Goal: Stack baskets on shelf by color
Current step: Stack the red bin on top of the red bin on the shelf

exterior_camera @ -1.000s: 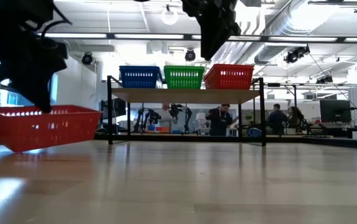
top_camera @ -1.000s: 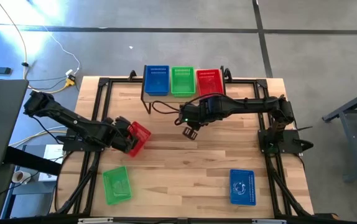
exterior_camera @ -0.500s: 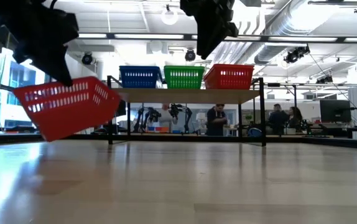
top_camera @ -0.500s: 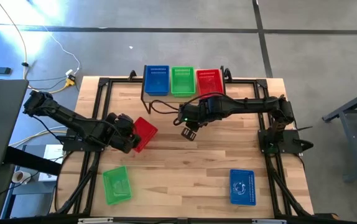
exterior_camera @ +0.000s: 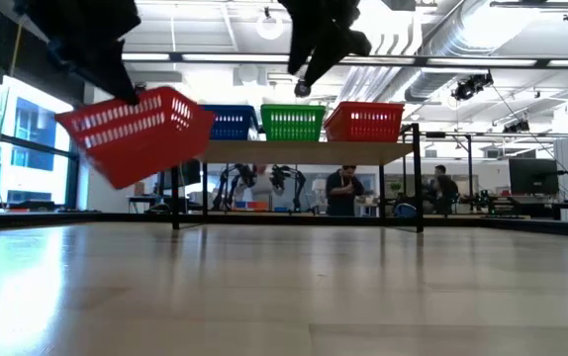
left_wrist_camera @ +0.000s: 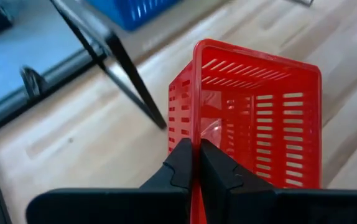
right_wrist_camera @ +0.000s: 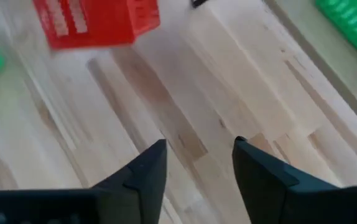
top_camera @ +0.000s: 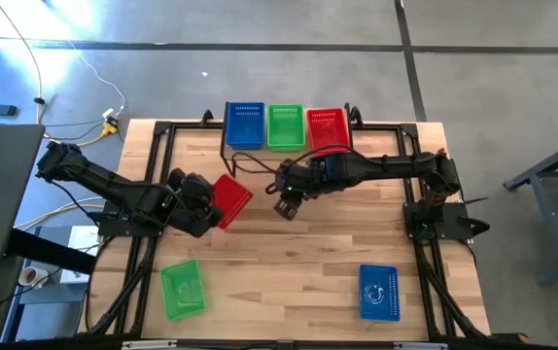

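left gripper (left_wrist_camera: 196, 163) is what i'm watching first: its two dark fingers are pinched tight on the rim of a red basket (top_camera: 227, 201), one finger on each side of the thin wall. from above, that basket hangs at the end of my left arm, over the left-centre of the table (top_camera: 308, 253), tilted. in the level view it is clear of the tabletop, slanted with its open top turned up toward the arm, and it overlaps the left end of the shelf (exterior_camera: 299, 150) from that angle.

on the shelf i see three baskets in a row: a blue basket (top_camera: 245, 124) at the left, a green basket (top_camera: 285, 125) in the middle, a second red basket (top_camera: 327, 125) at the right, just beside one another.

my right gripper (top_camera: 286, 205) hovers over the middle of the table, in front of the shelf, fingers spread apart with nothing between them; only bare wood shows between them in its wrist view.

near the front edge a loose green basket (top_camera: 182, 288) lies on the left and a loose blue basket (top_camera: 378, 291) on the right, well apart.
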